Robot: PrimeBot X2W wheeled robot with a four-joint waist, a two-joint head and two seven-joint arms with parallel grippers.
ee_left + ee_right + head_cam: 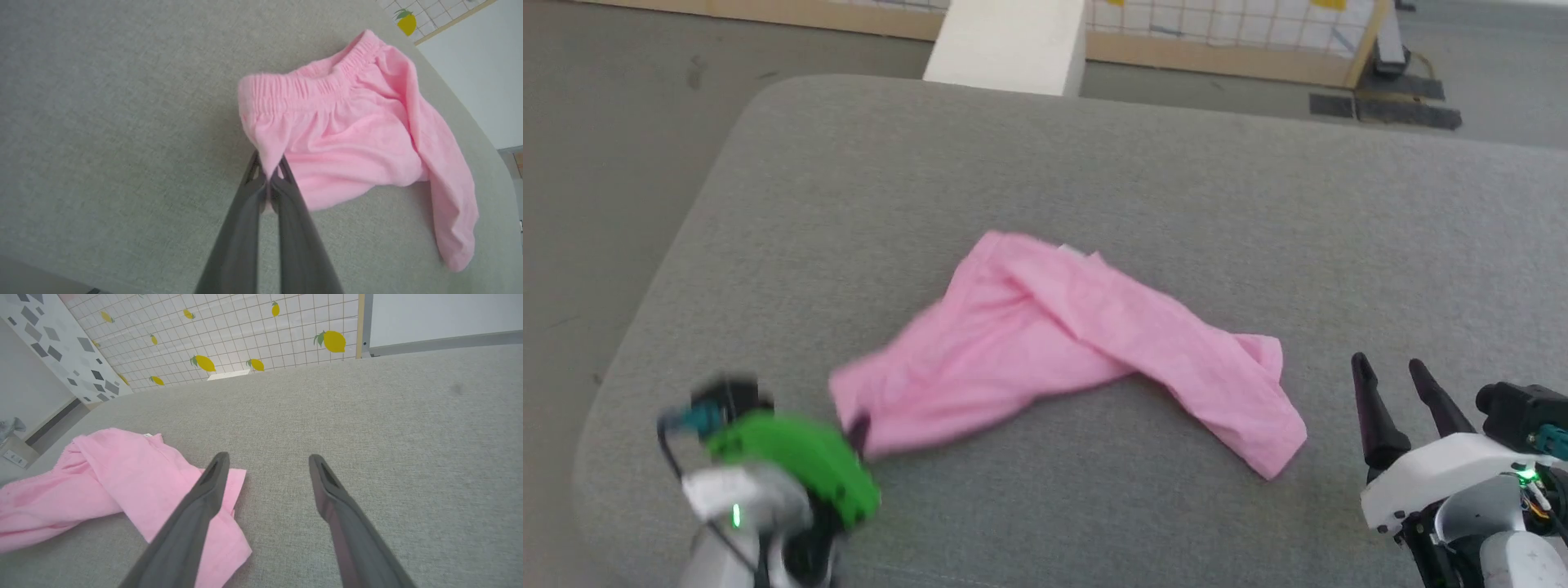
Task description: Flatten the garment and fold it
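— Grey cushion [1094, 163], pink garment [1045, 335] rumpled at its middle, one leg thrown across. How will it handle?
— Soft, thin and light, I'd judge; it'll drag and bunch. My left gripper [267, 171] is pinched on a corner under the waist, toward the cushion's near edge. My right gripper [269, 458] is spread over bare cushion beside a leg end, the next hold.
— Views?
— Left wrist shows the gathered waistband [302, 87]; head shows the white tag [1072, 249].
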